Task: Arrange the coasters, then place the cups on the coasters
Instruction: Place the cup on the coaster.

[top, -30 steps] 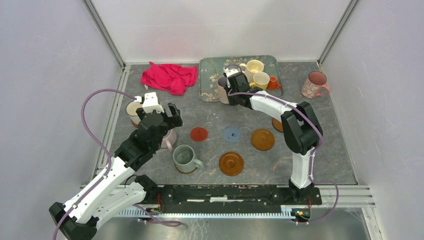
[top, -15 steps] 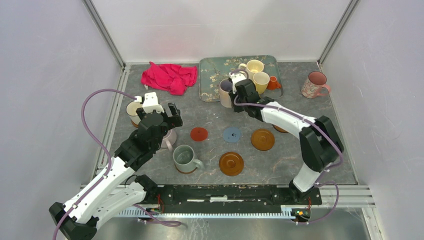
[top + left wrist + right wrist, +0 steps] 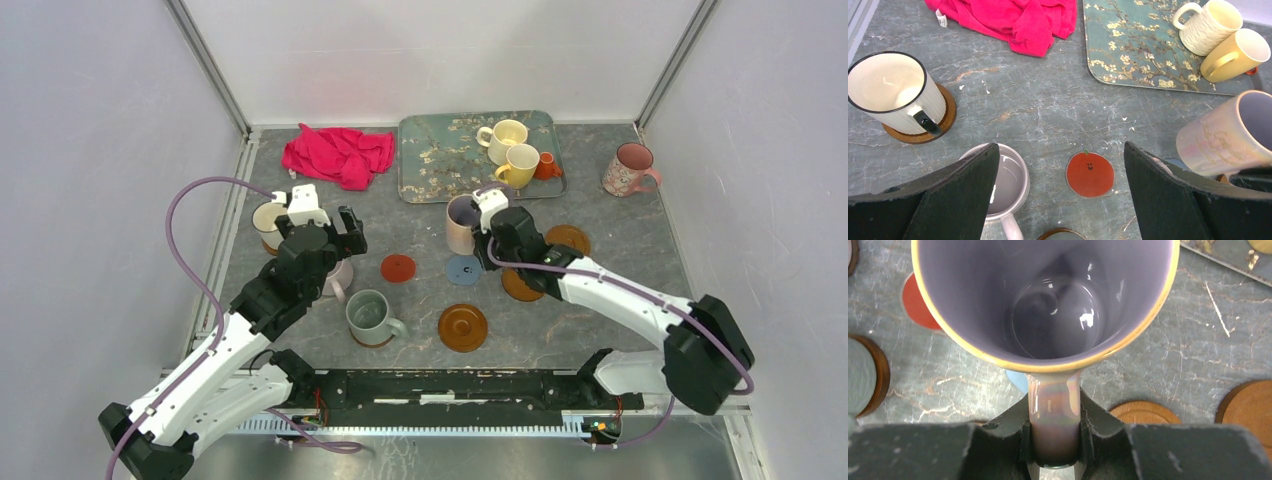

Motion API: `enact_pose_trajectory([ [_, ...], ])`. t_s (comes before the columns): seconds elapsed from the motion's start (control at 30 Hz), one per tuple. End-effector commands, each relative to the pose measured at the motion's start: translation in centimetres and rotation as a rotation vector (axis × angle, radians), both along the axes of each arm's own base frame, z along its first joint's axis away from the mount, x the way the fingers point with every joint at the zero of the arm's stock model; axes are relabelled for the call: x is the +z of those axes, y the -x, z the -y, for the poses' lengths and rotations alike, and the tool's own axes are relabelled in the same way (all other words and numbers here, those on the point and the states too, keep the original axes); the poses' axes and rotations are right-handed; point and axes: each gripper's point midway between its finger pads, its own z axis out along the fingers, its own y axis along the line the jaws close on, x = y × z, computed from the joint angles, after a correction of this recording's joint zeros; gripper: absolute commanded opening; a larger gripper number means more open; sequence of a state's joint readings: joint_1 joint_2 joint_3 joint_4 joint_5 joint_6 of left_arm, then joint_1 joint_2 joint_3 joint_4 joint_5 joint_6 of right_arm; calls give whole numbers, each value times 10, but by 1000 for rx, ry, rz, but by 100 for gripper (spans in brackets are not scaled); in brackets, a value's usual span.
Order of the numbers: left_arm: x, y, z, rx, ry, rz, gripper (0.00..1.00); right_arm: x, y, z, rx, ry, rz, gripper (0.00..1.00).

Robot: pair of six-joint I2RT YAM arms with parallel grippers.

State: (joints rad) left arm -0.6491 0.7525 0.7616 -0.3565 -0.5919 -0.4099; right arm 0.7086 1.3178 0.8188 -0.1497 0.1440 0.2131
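— Two sets of fingers: what are they doing?
— Right fingers (image 3: 1054, 440) are clamped on the mauve cup's (image 3: 461, 222) handle, cup raised at twelve o'clock of the blue coaster (image 3: 463, 270). Left fingers (image 3: 1060, 195) are spread wide, holding nothing, left of the red coaster (image 3: 1090, 174).

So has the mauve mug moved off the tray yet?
Yes. The right gripper has carried the mauve mug off the teal tray, toward the near edge, above the blue coaster.

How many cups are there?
8: cream, yellow and tiny orange on the tray; pink floral far right; mauve in the right gripper; white, lilac, grey-green near left. More may be hidden.
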Motion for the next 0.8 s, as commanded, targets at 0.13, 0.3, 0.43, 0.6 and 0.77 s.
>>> enact_pose_trajectory([
  [0.13,5,-5,4,9,44,17,100,44,27,-9,39,-170,151,0],
  [0.3,2,-6,5,12,36,8,100,35,57,-7,96,-167,133,0],
  [0.43,1,-7,5,13,33,5,100,29,80,-7,152,-183,124,0],
  [0.6,1,-7,4,16,31,3,100,13,109,-11,211,-182,71,0],
  [0.77,0,-7,4,18,31,3,100,-3,135,-15,258,-182,40,0],
])
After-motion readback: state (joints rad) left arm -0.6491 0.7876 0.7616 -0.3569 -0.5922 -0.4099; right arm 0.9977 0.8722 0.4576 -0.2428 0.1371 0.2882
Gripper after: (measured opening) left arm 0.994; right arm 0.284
